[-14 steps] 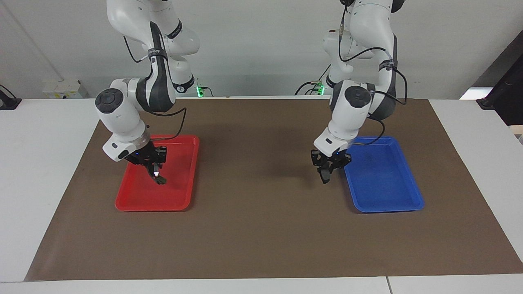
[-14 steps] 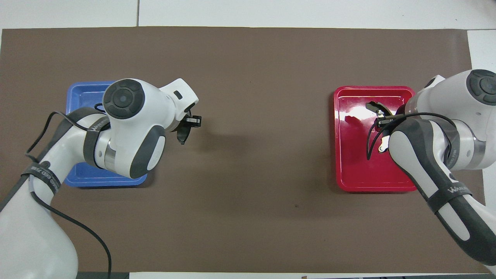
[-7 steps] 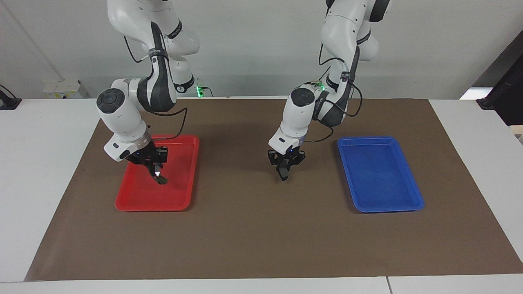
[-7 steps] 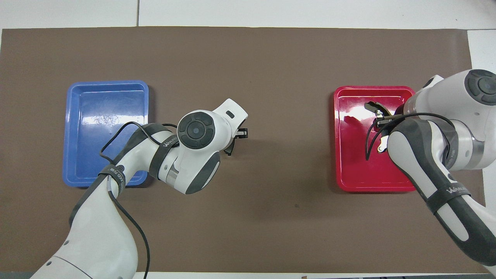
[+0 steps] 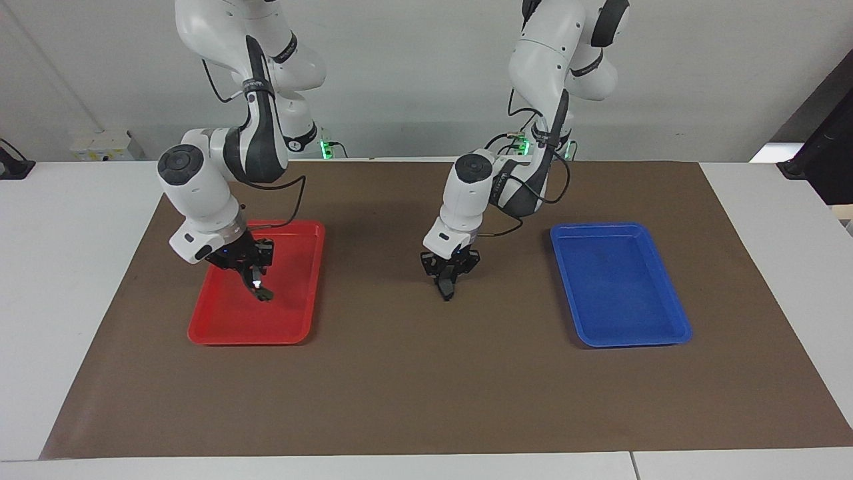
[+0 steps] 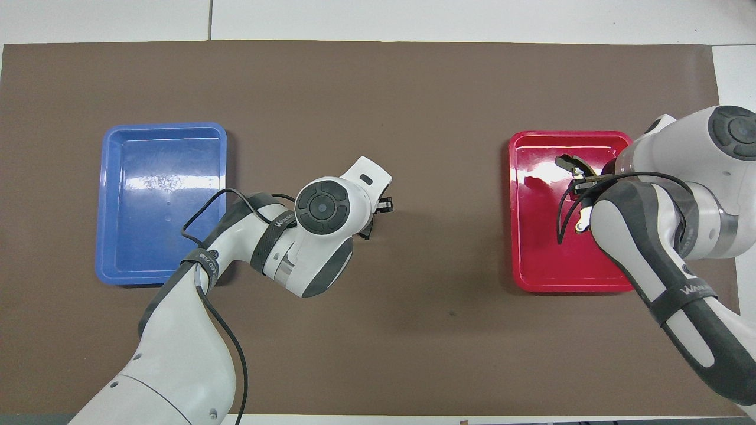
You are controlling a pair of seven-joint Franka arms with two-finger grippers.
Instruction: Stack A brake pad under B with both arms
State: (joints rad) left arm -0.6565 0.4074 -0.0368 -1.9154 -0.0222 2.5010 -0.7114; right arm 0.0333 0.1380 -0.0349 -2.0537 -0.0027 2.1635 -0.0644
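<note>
Brown mat [image 5: 426, 393] covers the white table [image 5: 73, 267]. Red tray [image 5: 226, 330] sits toward the right arm's end, blue tray [image 5: 623, 287] toward the left arm's end, well apart.

White arms [image 5: 200, 193], dark grey joint caps, black cables.

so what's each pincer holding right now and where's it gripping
Left pincer holds the small dark pad by its upper end, over the mat. Right pincer grips the longer pad over the red tray; where is unclear.
</note>
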